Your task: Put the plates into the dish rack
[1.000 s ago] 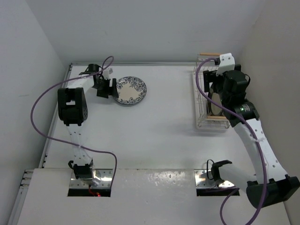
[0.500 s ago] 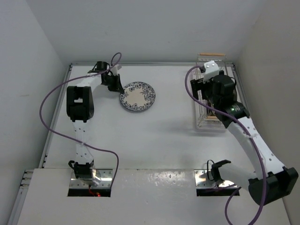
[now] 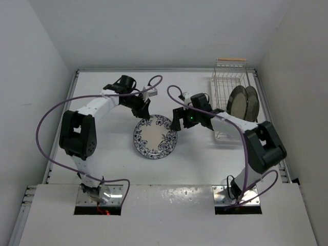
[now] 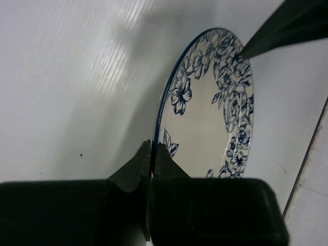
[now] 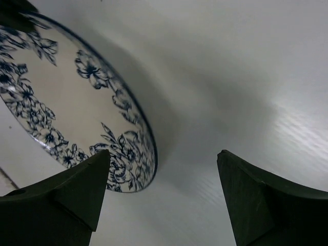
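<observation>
Floral plate [image 3: 155,137] shifted mid-table, rim clamped by left gripper [image 4: 152,149], right gripper [image 5: 163,156] wide, empty, dish rack [image 3: 221,89] part-hidden

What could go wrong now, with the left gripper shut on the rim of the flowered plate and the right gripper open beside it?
1. The left gripper pinches the flowered plate only at its thin rim; it could slip out.
2. The right gripper, open near the opposite edge, might knock the plate loose.
3. The dish rack already holds two plates; the third could strike them.
</observation>
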